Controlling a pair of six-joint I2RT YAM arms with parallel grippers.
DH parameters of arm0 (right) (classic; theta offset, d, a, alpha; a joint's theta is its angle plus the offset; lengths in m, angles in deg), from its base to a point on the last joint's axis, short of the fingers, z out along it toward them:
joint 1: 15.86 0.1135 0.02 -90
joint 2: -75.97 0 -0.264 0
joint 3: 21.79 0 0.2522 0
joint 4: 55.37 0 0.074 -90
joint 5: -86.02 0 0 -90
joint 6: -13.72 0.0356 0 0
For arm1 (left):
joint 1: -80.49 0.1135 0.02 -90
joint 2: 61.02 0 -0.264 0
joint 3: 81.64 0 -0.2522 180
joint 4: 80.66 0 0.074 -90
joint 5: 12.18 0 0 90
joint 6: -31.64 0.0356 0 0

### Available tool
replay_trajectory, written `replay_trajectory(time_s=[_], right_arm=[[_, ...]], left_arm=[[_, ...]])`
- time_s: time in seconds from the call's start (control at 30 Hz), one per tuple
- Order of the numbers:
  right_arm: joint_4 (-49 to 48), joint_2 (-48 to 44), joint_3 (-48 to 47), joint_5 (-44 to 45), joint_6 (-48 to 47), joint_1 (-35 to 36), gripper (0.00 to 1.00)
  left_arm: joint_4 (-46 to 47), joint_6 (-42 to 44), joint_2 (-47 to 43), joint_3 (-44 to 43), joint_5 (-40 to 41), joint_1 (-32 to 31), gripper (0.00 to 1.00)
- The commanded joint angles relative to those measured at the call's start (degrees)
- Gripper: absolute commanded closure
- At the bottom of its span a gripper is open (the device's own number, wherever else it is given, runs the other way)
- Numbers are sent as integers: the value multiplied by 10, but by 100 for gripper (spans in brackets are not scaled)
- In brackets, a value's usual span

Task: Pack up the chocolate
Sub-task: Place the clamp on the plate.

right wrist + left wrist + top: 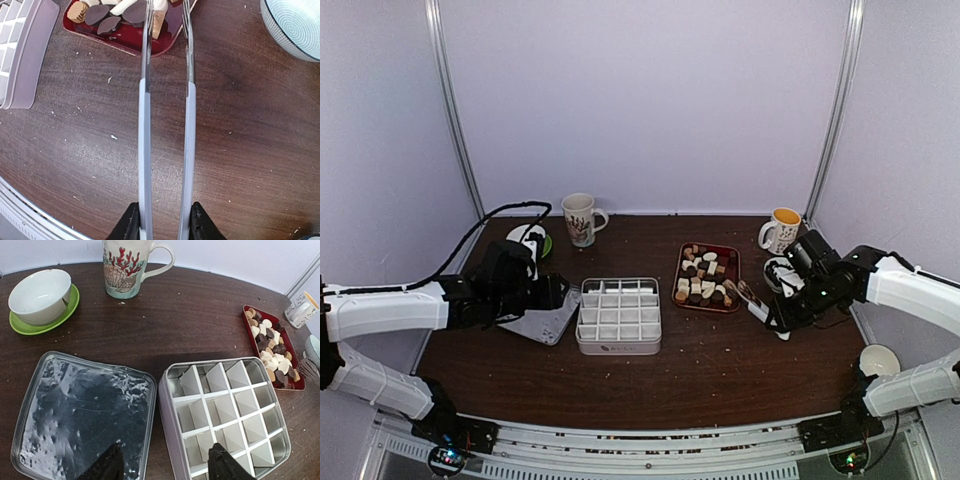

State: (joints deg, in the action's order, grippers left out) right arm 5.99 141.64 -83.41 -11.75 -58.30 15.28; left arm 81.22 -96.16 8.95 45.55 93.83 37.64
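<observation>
The chocolate (705, 275) is a heap of dark, tan and white pieces in a red tray (678, 278), also seen in the left wrist view as chocolate (272, 352). My right gripper (164, 220) is shut on white tongs (145, 125). The tong tips reach over the tray's near corner (125, 44), with a tan piece (159, 22) between them. A white divided box (618, 345) stands with its cells bare. My left gripper (165, 460) hangs open above the gap between the box (172, 425) and its clear lid (80, 415).
A shell-print mug (580, 218) and a white bowl on a green saucer (40, 295) stand at the back left. A yellow-filled mug (782, 230) and a patterned bowl (295, 25) sit right of the tray. Another white bowl (878, 358) is at the front right.
</observation>
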Motion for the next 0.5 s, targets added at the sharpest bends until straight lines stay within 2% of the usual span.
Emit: replay_trajectory(time_s=[0.0,0.17,0.47], right_arm=[[14,-14,-22,2,-8,3,69],[13,-26,-37,10,-11,3,69],[-64,-25,-21,4,-10,5,70]], left_arm=[[7,10,-2,-15,19,0,40],[6,10,-4,-12,19,0,40],[2,15,-8,-16,19,0,40]])
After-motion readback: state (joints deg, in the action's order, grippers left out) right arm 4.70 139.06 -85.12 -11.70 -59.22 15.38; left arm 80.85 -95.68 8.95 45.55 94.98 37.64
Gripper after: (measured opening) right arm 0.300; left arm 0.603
